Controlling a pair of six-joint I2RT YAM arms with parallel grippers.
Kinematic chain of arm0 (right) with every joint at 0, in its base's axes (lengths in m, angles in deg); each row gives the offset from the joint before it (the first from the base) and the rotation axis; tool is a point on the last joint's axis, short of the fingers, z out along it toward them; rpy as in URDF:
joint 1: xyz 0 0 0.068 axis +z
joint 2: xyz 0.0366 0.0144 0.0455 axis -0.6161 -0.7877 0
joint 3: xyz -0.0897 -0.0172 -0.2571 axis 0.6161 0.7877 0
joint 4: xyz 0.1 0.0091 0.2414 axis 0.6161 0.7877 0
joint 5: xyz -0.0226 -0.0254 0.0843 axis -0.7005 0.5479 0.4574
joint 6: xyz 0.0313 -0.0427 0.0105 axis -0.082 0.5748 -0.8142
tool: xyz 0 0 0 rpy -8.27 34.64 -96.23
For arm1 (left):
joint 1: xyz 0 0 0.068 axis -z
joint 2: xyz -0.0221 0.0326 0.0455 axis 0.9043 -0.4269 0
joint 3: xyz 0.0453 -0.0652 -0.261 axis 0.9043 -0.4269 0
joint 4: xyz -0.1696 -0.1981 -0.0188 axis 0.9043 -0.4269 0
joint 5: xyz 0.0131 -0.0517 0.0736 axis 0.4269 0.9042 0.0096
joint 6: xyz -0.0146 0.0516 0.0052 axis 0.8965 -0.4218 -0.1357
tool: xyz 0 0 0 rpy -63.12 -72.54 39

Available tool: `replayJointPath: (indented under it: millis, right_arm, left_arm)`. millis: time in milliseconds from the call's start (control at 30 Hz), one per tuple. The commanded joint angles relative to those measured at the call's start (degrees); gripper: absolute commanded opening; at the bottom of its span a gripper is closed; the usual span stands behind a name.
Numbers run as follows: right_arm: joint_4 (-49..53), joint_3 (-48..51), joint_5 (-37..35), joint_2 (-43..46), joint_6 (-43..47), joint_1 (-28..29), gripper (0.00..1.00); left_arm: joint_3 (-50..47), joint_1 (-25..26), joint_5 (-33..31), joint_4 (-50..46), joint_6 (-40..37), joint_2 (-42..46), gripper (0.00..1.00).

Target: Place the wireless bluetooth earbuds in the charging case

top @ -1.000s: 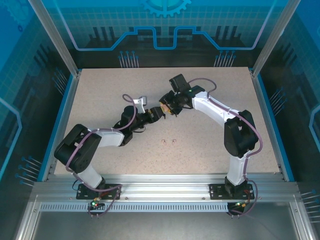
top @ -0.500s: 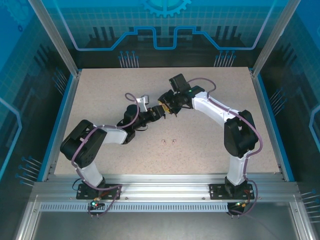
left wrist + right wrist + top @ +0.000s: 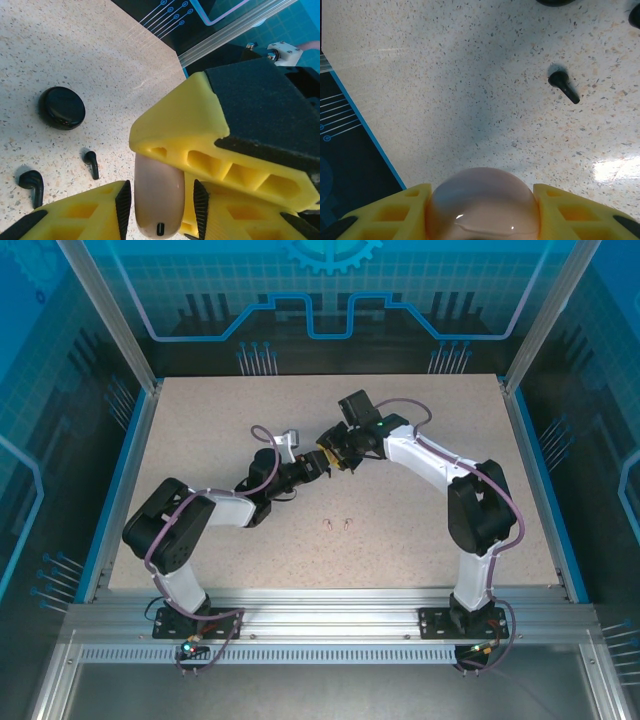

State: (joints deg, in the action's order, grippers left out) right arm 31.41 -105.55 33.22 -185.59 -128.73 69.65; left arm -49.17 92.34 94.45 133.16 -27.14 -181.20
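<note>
A pale pink charging case [image 3: 159, 200] hangs above the table, and my right gripper [image 3: 482, 210] is shut on its sides. In the left wrist view my left gripper [image 3: 161, 202] straddles the same case, with its black pads [image 3: 123, 207] close on either side and a thin gap still showing. The right gripper's yellow finger [image 3: 185, 135] lies across the top of the case. Two black earbuds [image 3: 91, 163] [image 3: 32, 184] lie on the table near a shut black case [image 3: 62, 107]. Two pale earbuds [image 3: 337, 524] lie nearer the front in the top view, where both grippers [image 3: 327, 461] meet at mid-table.
The speckled table [image 3: 200, 420] has a blue rim, and glass walls stand behind it and at both sides. In the right wrist view a black earbud [image 3: 564, 86] lies beyond the held case, with the table's edge [image 3: 365, 135] to the left.
My left arm has shifted only slightly, still beside the right gripper. Its jaws have narrowed around the pink case. The right gripper has stayed put, still holding the case.
</note>
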Motion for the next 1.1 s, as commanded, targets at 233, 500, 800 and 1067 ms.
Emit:
replayJointPath:
  millis: [233,500,800,1067]
  right_arm:
    - [-0.6,0.7,1.2,1.9,-0.6,0.6,0.42]
    - [-1.0,0.0,1.7,3.2,-0.4,0.6,0.48]
    - [2.2,-1.0,-0.3,8.4,6.6,-3.9,0.8]
    - [-5.2,13.4,0.0,20.1,33.1,-8.9,0.86]
  left_arm:
    - [1.9,0.5,-1.1,2.7,0.1,-0.8,0.23]
    - [1.9,0.5,0.0,2.2,0.0,-0.5,0.03]
    - [1.5,0.5,2.0,-2.4,-1.6,4.2,0.0]
    - [4.4,0.4,10.4,-18.6,-11.8,12.7,0.0]
